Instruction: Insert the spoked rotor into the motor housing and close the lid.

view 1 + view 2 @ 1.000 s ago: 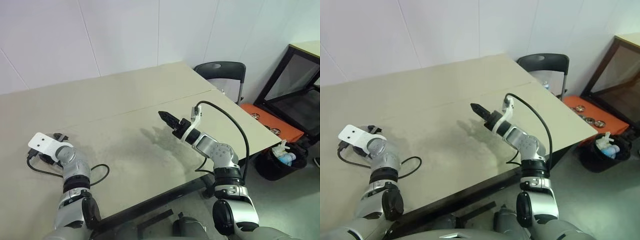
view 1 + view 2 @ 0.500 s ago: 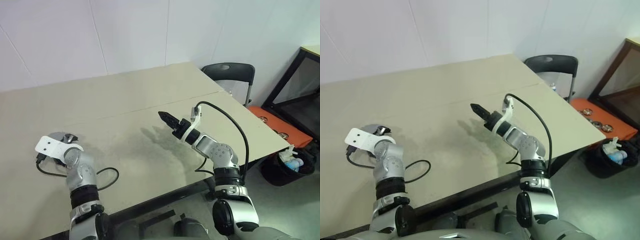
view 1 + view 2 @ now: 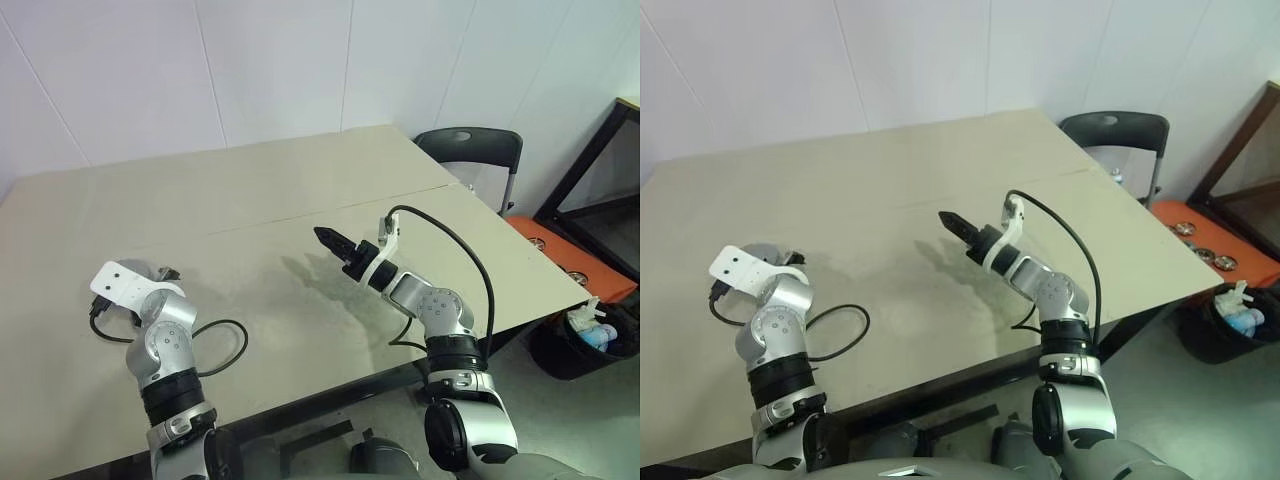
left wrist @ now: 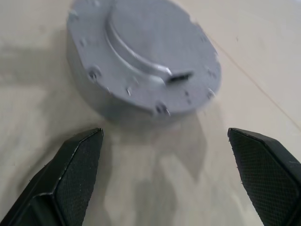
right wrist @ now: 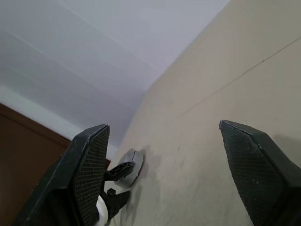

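At the lower left of the head view, your left gripper [image 4: 164,174] tilts down, fingers spread wide, just short of the grey lid [image 4: 143,59] lying flat on the table [image 3: 260,200]. Mid-frame, your right gripper [image 3: 327,240] hangs level above the table, fingers apart and empty.

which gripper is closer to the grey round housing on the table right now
Left. The left gripper sits just short of the closed grey housing, fingers spread wide and not touching it. The right gripper hangs above mid-table, open, well away from it.
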`<act>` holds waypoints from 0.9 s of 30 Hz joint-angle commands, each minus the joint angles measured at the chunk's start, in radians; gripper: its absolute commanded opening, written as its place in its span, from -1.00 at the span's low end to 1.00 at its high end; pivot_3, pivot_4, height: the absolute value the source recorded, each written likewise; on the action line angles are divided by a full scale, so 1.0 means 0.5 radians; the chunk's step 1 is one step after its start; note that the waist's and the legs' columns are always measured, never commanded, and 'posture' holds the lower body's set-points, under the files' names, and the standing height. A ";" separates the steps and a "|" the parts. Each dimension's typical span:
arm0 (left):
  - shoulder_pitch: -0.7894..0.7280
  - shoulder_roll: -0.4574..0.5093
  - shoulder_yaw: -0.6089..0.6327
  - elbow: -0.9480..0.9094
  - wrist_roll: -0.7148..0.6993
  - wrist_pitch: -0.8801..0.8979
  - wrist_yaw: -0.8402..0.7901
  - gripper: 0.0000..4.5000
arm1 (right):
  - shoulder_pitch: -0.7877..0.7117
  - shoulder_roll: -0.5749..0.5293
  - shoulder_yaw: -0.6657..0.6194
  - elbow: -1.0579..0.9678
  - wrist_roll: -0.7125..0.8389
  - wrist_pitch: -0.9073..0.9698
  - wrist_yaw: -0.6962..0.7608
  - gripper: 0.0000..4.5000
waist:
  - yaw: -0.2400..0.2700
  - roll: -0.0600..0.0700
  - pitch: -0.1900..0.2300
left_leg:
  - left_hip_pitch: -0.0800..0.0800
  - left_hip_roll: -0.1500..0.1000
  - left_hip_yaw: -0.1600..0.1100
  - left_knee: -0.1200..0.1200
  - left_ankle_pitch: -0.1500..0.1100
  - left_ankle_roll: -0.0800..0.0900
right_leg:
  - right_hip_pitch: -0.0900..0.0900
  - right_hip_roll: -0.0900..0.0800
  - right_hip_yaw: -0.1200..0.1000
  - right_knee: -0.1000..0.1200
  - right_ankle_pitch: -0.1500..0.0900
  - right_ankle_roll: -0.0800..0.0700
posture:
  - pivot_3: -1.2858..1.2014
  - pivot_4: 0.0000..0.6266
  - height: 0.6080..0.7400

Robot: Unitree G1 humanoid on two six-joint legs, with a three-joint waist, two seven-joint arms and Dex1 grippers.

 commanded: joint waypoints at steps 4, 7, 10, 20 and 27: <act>-0.219 -0.013 -0.082 -0.005 -0.268 0.375 -0.186 0.99 | -0.045 0.006 0.004 -0.025 -0.002 -0.053 0.032 0.73 | 0.037 0.000 0.000 | -0.003 -0.002 -0.003 0.002 0.000 0.000 | -0.001 0.001 0.000 0.000 0.000 0.000 | 0.03 -1.00 1.00; -0.293 0.099 -0.231 0.043 -0.304 0.391 -0.601 0.99 | -0.035 0.012 0.039 -0.066 -0.045 -0.122 0.049 0.73 | 0.032 -0.001 0.001 | -0.010 -0.003 -0.001 0.003 0.001 0.000 | -0.006 0.003 -0.001 0.000 0.000 -0.001 | 0.03 -1.00 1.00; -0.323 0.216 -0.380 0.142 -0.270 0.290 -1.033 0.99 | -0.023 0.020 0.054 -0.090 -0.118 -0.257 0.013 0.73 | 0.019 -0.001 0.001 | -0.011 -0.004 0.000 0.002 0.001 0.000 | -0.008 0.004 -0.001 0.000 0.000 -0.001 | 0.03 -1.00 1.00; -0.090 0.595 -0.922 0.450 0.174 -0.382 -2.186 0.99 | -0.002 -0.127 0.216 -0.177 -0.546 -0.691 -0.098 0.73 | -0.028 0.001 0.002 | -0.009 0.000 0.002 0.000 0.001 0.000 | -0.010 0.009 0.001 0.001 0.000 0.000 | 0.03 -1.00 1.00; 0.278 0.797 -1.020 0.473 0.231 -1.114 -3.041 1.00 | 0.157 -0.428 0.481 -0.567 -0.793 -0.798 0.094 0.99 | -0.021 0.002 0.003 | -0.010 0.004 0.007 -0.002 0.000 0.000 | -0.015 0.008 0.005 0.001 -0.004 -0.008 | 0.03 -1.00 1.00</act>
